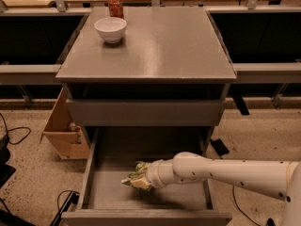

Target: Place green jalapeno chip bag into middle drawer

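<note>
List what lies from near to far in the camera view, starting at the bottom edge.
Front of the open middle drawer → green jalapeno chip bag at the end effector, over the drawer floor → closed drawer front → cabinet top → white bowl → red can.
</note>
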Available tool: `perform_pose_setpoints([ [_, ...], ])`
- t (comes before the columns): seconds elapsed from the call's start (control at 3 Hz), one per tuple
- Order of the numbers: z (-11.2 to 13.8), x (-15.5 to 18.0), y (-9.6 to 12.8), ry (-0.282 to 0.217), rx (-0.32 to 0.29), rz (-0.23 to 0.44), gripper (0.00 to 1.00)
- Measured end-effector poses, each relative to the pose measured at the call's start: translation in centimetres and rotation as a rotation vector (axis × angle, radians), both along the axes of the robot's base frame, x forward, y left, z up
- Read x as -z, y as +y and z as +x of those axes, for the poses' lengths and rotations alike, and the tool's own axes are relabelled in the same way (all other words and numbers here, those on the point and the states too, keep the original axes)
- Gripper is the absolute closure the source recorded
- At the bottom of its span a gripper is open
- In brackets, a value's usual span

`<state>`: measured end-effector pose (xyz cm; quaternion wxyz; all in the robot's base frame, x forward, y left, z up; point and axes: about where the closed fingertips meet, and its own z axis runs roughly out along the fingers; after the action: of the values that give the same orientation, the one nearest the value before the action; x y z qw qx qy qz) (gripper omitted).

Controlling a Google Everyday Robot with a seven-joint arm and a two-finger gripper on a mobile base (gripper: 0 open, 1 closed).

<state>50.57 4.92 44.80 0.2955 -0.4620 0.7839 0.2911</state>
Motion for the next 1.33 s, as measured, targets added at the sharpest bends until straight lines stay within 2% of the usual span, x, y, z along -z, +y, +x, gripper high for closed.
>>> perform_pose_setpoints([
  [0.33,0.05,0.19,0.27,-0.005,-0.002,-0.006,0.86],
  [1.33,0.05,0.19,0.27,-0.005,-0.002,-0.006,0.16],
])
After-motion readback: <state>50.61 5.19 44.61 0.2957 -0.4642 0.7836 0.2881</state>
